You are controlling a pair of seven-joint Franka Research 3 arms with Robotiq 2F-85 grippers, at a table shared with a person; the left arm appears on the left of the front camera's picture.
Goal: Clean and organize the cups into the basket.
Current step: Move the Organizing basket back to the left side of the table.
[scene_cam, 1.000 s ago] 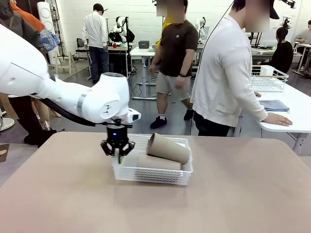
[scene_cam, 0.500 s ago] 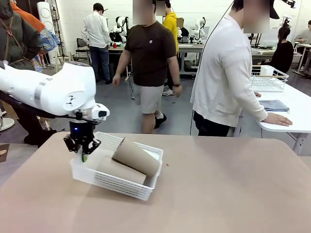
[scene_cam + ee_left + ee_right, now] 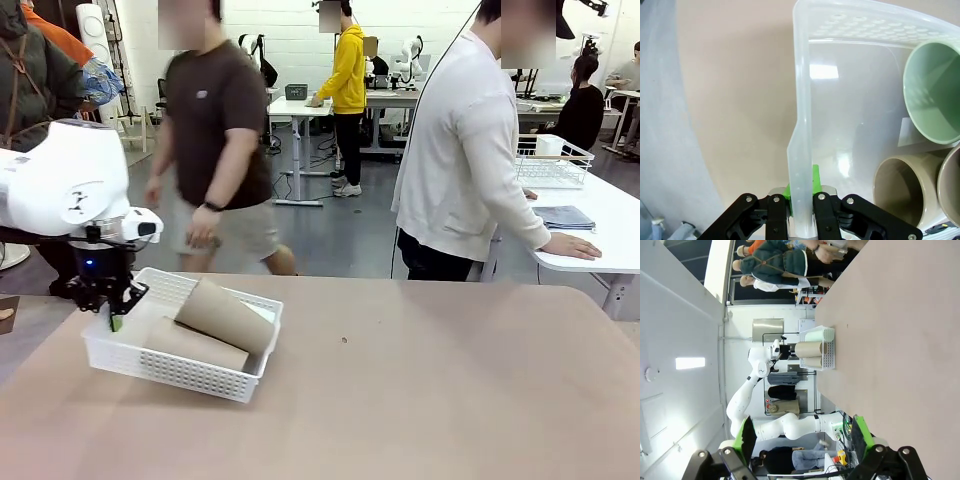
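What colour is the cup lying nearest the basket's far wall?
Pale mint green cup, clearest in the left wrist view.

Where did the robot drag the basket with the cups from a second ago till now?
The left gripper, jaws shut on the basket rim, has pulled it across the table from the middle toward the robot's left. The tan cups and mint cup rode along, still lying inside. The right gripper is open.

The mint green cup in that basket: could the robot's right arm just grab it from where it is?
Probably not quickly. The right gripper is open but far off across bare table, while the mint green cup lies in the basket held by the left gripper.
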